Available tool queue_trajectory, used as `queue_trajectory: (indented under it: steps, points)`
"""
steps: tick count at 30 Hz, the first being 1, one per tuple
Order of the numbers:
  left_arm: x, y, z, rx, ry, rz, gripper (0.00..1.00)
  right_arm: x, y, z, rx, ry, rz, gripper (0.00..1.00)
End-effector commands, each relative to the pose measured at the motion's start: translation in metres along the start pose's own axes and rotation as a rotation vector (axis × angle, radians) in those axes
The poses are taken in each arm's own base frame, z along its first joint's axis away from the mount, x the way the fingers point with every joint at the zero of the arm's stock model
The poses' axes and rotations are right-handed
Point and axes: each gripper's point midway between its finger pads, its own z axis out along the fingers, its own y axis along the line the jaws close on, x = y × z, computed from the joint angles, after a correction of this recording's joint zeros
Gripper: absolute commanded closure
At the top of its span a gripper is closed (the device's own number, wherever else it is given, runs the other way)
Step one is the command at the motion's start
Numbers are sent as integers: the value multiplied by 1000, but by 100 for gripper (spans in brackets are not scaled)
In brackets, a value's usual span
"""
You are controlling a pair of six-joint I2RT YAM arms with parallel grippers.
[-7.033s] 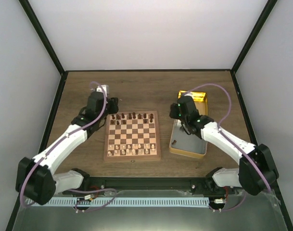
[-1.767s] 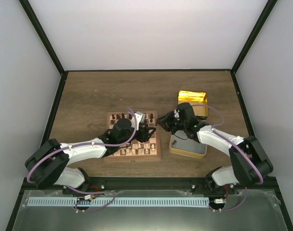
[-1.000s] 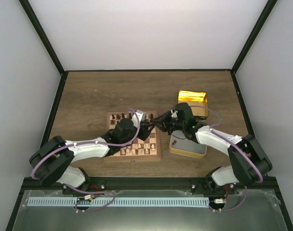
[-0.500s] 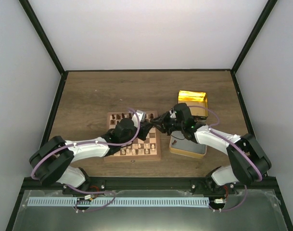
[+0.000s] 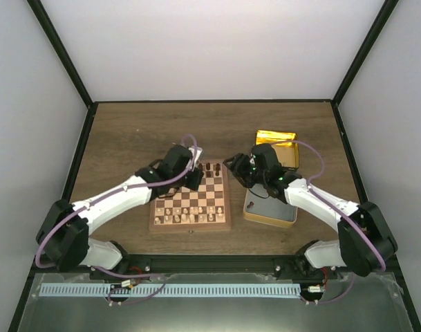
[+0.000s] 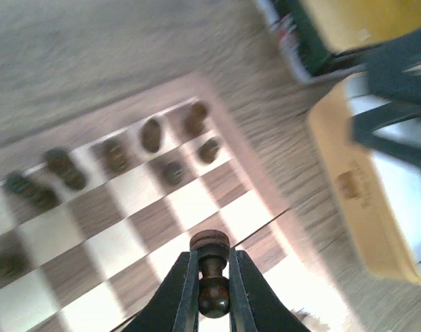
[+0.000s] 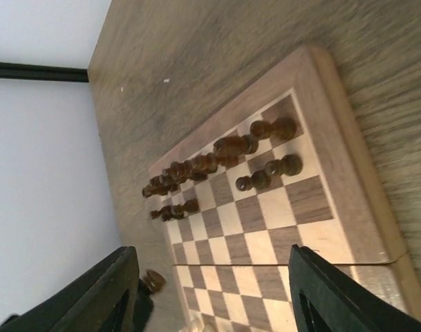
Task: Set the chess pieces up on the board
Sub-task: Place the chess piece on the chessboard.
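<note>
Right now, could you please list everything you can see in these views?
board: one, light and dark brown checks, mid-table.
dark chess pieces: several, too small to count, dark brown, board's far rows.
pale chess pieces: several, cream, board's near rows.
held piece: one, dark brown, between the left tool's fingers.
tin: one, gold, open, right of the board.
table: one, brown wood, under everything.
left tool: one, black, shut on the held piece, above the board.
right tool: one, black, open and empty, by the board's far right corner.
</note>
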Motion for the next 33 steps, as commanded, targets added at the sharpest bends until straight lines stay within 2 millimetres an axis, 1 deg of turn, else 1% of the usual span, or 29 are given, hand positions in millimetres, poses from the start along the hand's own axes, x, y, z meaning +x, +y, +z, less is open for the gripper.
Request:
queue_trajectory:
  steps: [1,4,5,8,10,12,16,21,27,31,33]
  points:
    - [49,50,-14,-139,331,-16,96,-19,-12,-15,88,-119,-75,39]
    - [40,60,-15,-142,354,-39,95,-20,-20,-17,111,-133,-80,39]
    - [34,61,-14,-141,354,-43,95,-20,-22,-17,116,-135,-81,39]
    - [35,74,-2,-174,415,-50,94,-20,-24,-18,122,-135,-84,38]
    - [39,84,9,-211,456,-49,94,-19,-25,-18,123,-134,-87,38]
    - [39,89,17,-229,471,-51,94,-19,-27,-19,126,-136,-88,38]
    - [38,97,29,-245,487,-61,94,-20,-27,-20,128,-142,-95,38]
    - [38,107,39,-270,500,-59,92,-23,-27,-22,136,-160,-103,39]
    - [40,111,49,-271,515,-62,91,-26,-27,-24,143,-176,-114,38]
    - [41,113,53,-272,525,-68,91,-25,-29,-22,147,-167,-113,38]
    - [40,114,54,-277,523,-67,89,-24,-30,-21,148,-163,-112,38]
